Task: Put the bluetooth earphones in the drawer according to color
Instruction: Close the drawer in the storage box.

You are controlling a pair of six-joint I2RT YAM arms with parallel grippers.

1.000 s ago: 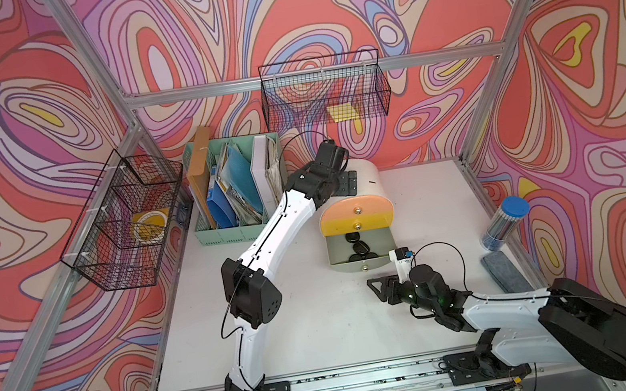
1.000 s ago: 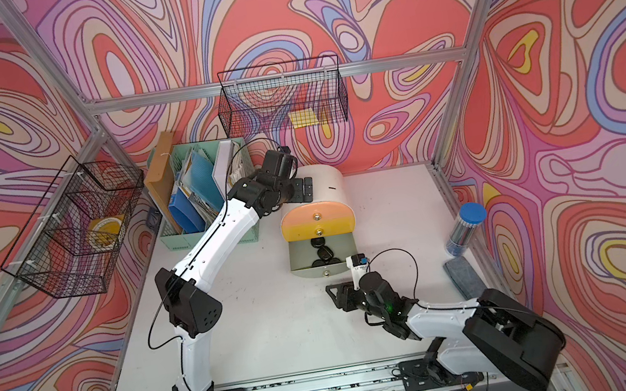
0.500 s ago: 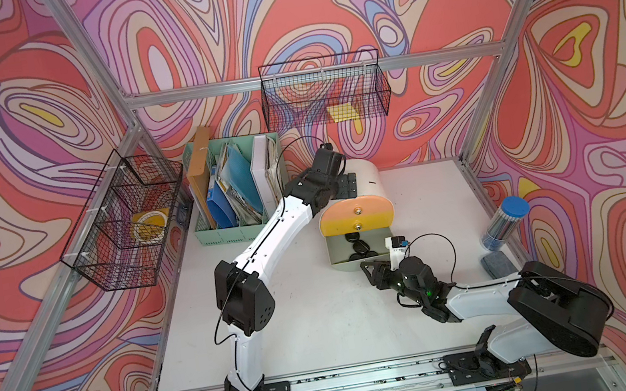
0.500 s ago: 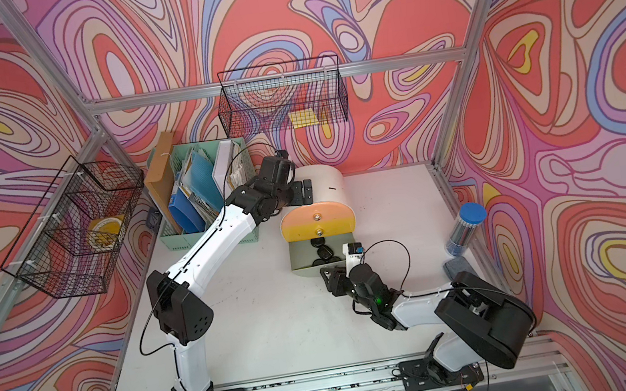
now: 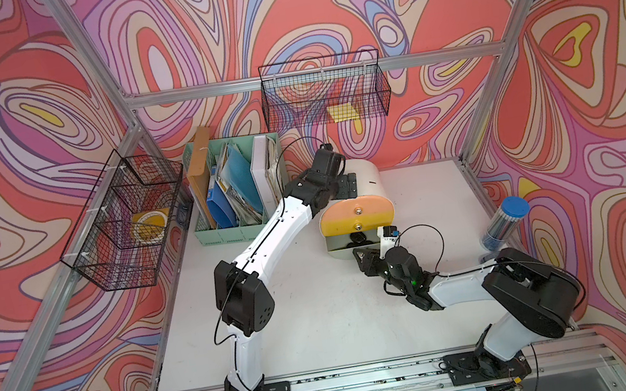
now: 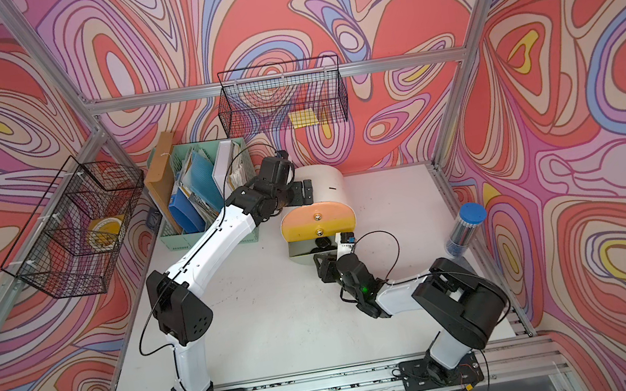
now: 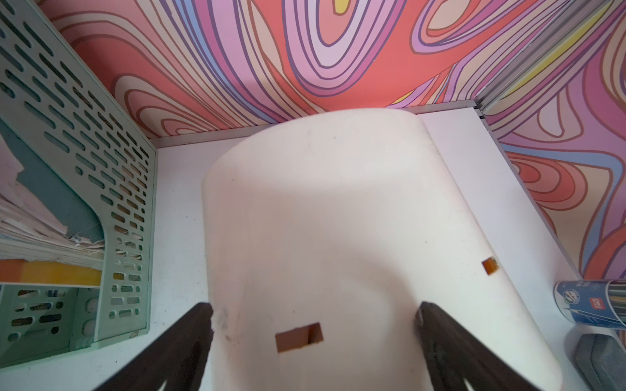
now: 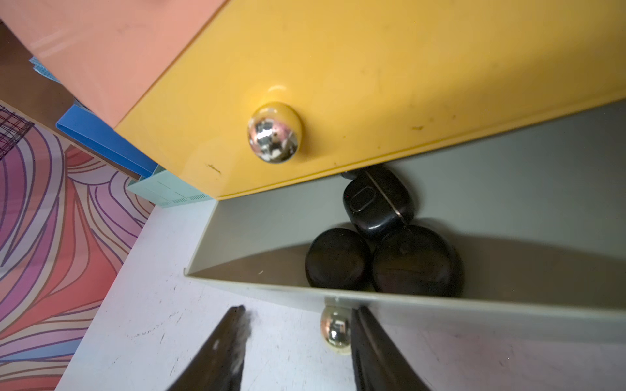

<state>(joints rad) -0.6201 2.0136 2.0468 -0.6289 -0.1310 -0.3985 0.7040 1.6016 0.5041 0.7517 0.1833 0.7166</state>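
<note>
Wht table (image 5: 321,321): drawer chest (image 5: 367,176), file holder (image 5: 224,235), blue-cap pen tube (image 5: 503,225).

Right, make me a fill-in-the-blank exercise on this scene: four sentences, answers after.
1. The open drawer is the ___ of the three in the chest.
2. The earphone cases visible in it are all ___.
3. The yellow drawer above it is ___.
4. The right end effector has its jaws apart, one on either side of the open drawer's ___.
Answers: bottom; black; shut; knob.
</note>
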